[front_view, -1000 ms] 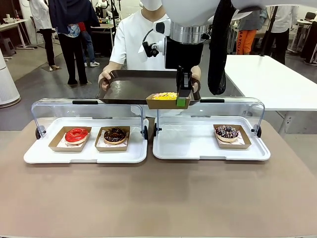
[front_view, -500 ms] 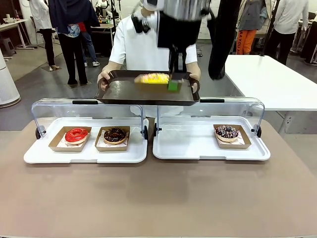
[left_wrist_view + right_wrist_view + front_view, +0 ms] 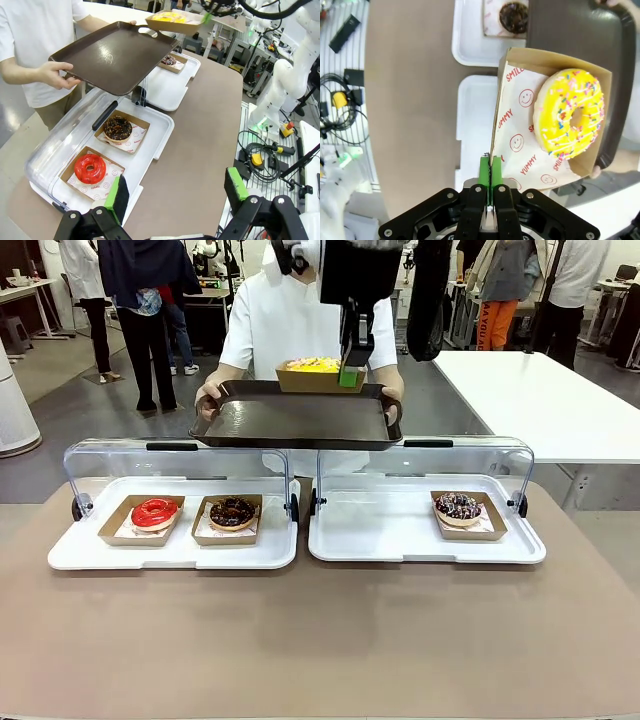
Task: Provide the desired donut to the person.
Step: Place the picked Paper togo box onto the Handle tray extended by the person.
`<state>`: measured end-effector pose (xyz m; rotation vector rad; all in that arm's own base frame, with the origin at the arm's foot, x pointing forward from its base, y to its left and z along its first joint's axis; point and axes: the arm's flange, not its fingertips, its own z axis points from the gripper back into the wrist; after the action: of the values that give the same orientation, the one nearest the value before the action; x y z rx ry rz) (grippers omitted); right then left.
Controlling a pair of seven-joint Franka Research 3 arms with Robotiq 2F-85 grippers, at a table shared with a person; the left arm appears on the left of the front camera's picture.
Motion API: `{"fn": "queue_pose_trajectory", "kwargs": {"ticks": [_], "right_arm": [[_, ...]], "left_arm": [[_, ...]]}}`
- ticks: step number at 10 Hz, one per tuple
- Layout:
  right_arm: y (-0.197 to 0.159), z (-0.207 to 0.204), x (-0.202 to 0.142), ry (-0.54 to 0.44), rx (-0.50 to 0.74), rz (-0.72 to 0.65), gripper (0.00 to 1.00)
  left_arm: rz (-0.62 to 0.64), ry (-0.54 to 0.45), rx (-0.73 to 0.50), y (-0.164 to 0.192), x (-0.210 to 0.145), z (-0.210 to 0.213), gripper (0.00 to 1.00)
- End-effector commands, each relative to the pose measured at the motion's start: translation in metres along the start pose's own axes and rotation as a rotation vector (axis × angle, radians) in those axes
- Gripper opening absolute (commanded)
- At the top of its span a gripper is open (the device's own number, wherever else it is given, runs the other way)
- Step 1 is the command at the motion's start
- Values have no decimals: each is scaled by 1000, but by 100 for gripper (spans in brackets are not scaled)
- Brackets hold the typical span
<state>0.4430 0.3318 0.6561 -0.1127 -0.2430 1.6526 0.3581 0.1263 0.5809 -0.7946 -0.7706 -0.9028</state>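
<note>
Right hand (image 3: 490, 171) clamps donut box (image 3: 551, 61) edge above tray (image 3: 290, 422).

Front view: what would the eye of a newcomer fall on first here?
First, the yellow sprinkled donut in its cardboard box, pinched by one wall in the robot's right hand, above the far edge of the brown tray that the person in white holds out. Below, white display trays hold a red donut and a chocolate donut at left, a dark sprinkled donut at right.
</note>
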Motion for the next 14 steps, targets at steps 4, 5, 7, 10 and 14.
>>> {"fn": "queue_pose_trajectory", "kwargs": {"ticks": [4, 5, 7, 10, 14], "right_arm": [[-78, -21, -40, -62, 31, 106, 1], [-84, -28, -46, -62, 37, 118, 1], [-93, -46, -55, -44, 55, 113, 1], [-95, -72, -66, 11, 53, 86, 1], [-95, -105, -82, 22, 32, 30, 1]], "left_arm": [[-10, -16, -7, 0, 1, 1, 100], [-10, -16, -7, 0, 1, 1, 100], [-10, -16, -7, 0, 1, 1, 100], [-10, -16, -7, 0, 1, 1, 100], [-10, -16, -7, 0, 1, 1, 100]]}}
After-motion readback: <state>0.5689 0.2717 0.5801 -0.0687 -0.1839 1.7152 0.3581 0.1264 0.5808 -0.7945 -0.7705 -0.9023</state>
